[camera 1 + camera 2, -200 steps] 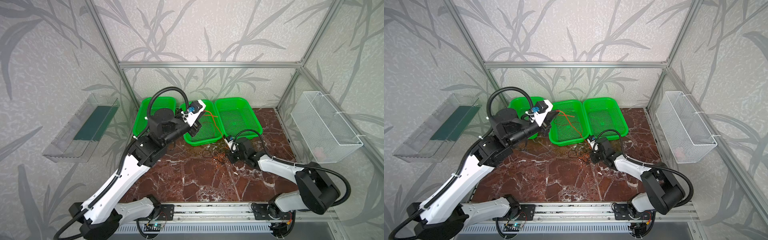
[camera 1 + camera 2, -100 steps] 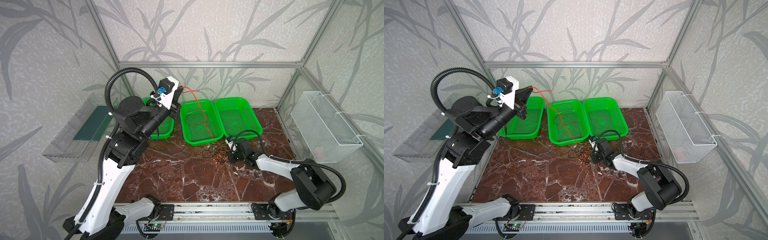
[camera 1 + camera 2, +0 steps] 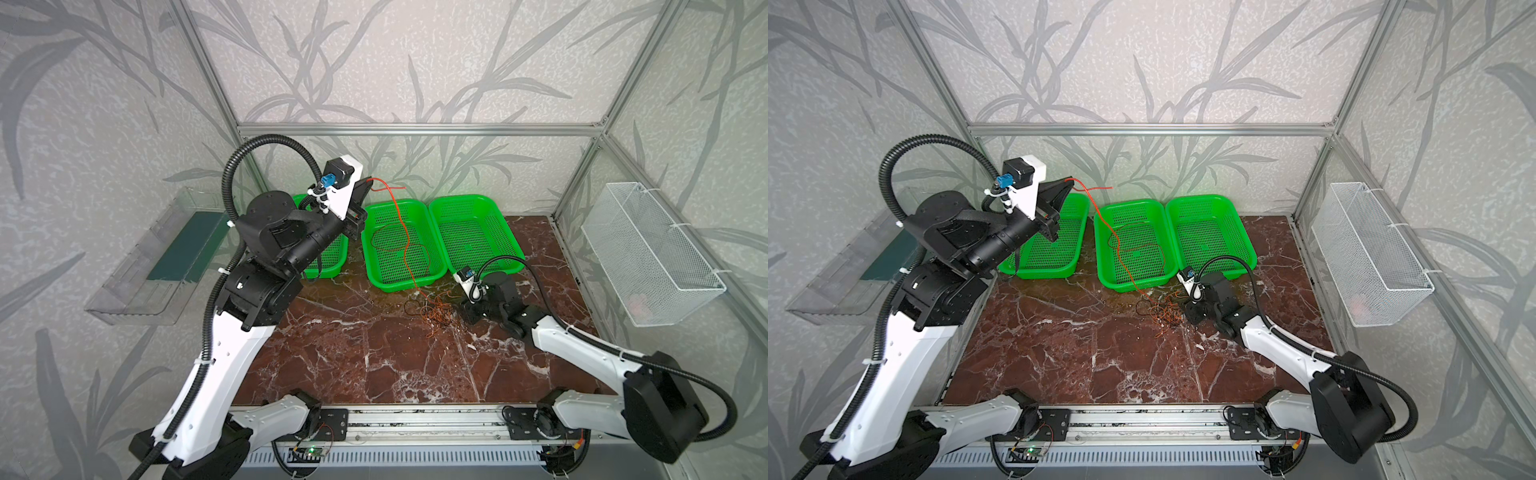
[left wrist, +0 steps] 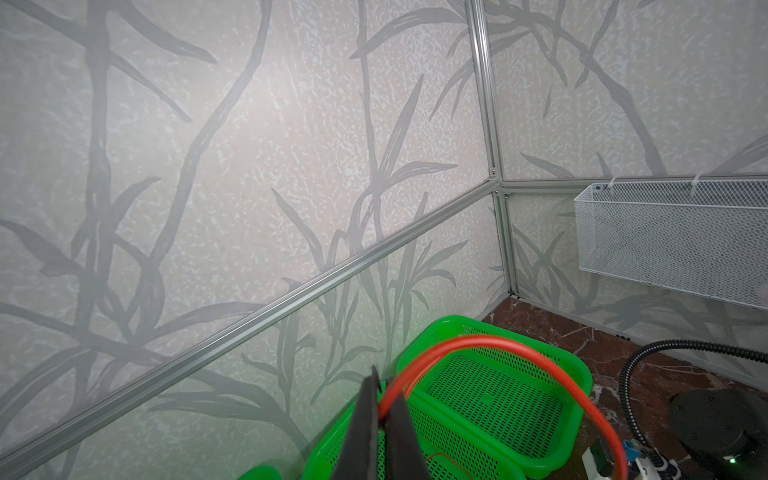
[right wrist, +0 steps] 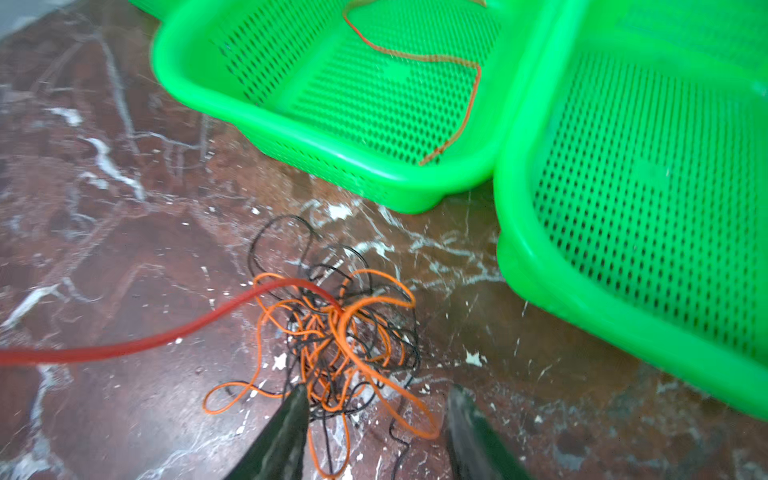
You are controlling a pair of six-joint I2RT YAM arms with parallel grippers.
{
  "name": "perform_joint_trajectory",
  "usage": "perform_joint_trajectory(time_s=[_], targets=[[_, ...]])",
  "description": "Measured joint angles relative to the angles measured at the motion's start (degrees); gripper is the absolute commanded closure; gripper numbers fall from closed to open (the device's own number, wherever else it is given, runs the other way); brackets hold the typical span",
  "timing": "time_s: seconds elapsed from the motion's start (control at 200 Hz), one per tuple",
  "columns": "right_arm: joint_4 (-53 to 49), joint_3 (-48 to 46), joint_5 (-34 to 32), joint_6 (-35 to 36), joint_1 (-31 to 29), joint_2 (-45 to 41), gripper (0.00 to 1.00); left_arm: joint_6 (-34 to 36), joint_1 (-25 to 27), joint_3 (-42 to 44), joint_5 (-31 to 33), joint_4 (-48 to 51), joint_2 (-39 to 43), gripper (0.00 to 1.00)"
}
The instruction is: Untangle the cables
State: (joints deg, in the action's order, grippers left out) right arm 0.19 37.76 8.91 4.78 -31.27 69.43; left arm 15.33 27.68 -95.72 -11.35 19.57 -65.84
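The cables (image 3: 434, 309) (image 3: 1163, 309) (image 5: 332, 332) lie as a tangle of thin orange and black wires on the marble table in front of the middle tray. One red cable (image 3: 409, 257) (image 3: 1121, 253) (image 5: 145, 343) (image 4: 519, 353) rises slack from the tangle, across the middle tray. My left gripper (image 3: 368, 183) (image 3: 1067, 180) (image 4: 384, 386) is shut on its upper end, high above the trays. A loose red cable (image 3: 386, 237) (image 5: 457, 62) lies in the middle tray. My right gripper (image 3: 463, 311) (image 3: 1185, 311) (image 5: 376, 395) stands open at the tangle's edge, with orange loops between its fingers.
Three green mesh trays stand in a row at the back: left (image 3: 324, 272), middle (image 3: 395, 202), right (image 3: 465, 197). A white wire basket (image 3: 648, 253) hangs on the right wall. A clear plastic bin (image 3: 153, 266) hangs on the left wall.
My left gripper has risen from low over the middle tray, drawing the red cable up out of the tangle. The right gripper's jaws have opened.
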Motion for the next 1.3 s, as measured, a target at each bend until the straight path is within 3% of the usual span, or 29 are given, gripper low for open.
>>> perform_joint_trajectory(time_s=[0.26,0.535,0.61,0.705,0.745,1.07,1.299], targets=[[0.98,-1.25,8.39,12.15,-2.34,-6.03,0.38,-1.22,0.00,0.22,-1.64,-0.37,-0.63,1.00],[1.77,3.10,11.10,16.81,-4.85,5.01,0.46,-1.46,0.00,0.22,-2.25,-0.85,-0.63,1.00],[2.03,5.33,11.08,17.57,-4.90,7.96,0.61,-1.44,0.00,0.22,-2.25,-0.85,-0.63,1.00],[2.47,8.00,10.40,18.25,-5.20,10.40,0.94,-1.33,0.00,0.59,-1.97,-0.90,-0.42,1.00],[2.56,8.57,9.81,18.25,-5.29,10.51,1.00,-1.14,0.00,1.49,-1.68,-1.11,0.07,1.00],[2.58,14.75,7.63,18.67,-5.55,5.73,1.00,-0.55,-0.07,16.26,3.41,-0.98,9.01,1.00],[3.85,18.71,8.09,15.32,-5.55,0.44,1.00,-1.90,-0.07,28.11,2.23,-4.02,14.95,1.00]])
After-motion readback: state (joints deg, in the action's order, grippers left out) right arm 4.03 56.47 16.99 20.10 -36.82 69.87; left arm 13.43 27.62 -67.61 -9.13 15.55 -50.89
